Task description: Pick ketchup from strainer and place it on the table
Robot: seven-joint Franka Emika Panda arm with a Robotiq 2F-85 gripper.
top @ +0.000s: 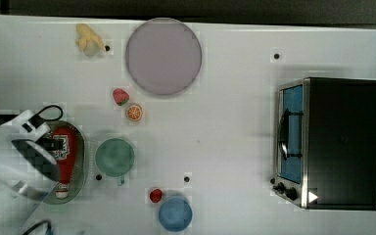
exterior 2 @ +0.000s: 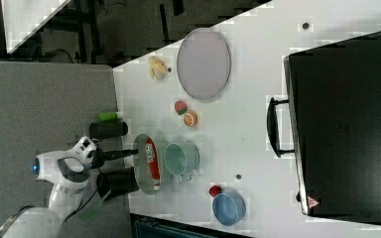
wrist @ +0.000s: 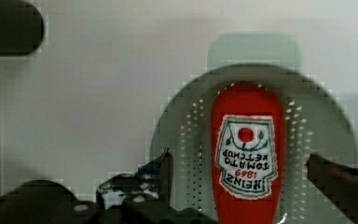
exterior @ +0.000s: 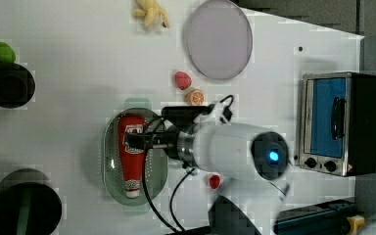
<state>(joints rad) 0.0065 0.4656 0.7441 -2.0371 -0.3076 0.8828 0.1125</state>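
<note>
The ketchup (wrist: 246,154), a red squeeze bottle with a white label, lies flat along the pale green strainer (wrist: 321,126). The top view has the ketchup (top: 66,166) with its white cap toward the near edge, in the strainer (top: 82,161) at the top view's left. My gripper (wrist: 238,158) is open well above the bottle, and nothing is held. The gripper (top: 54,145) covers part of the label in the top view. The left view shows the gripper (exterior: 136,142) over the ketchup (exterior: 131,164). White table (top: 225,122) lies all around.
A green cup (top: 115,156) stands right beside the strainer. A strawberry (top: 121,96), an orange slice (top: 134,112), a grey-lilac plate (top: 163,56) and a banana (top: 88,39) lie farther off. A small red fruit (top: 155,195) and a blue bowl (top: 175,214) sit near the front. A toaster oven (top: 333,142) fills the top view's right.
</note>
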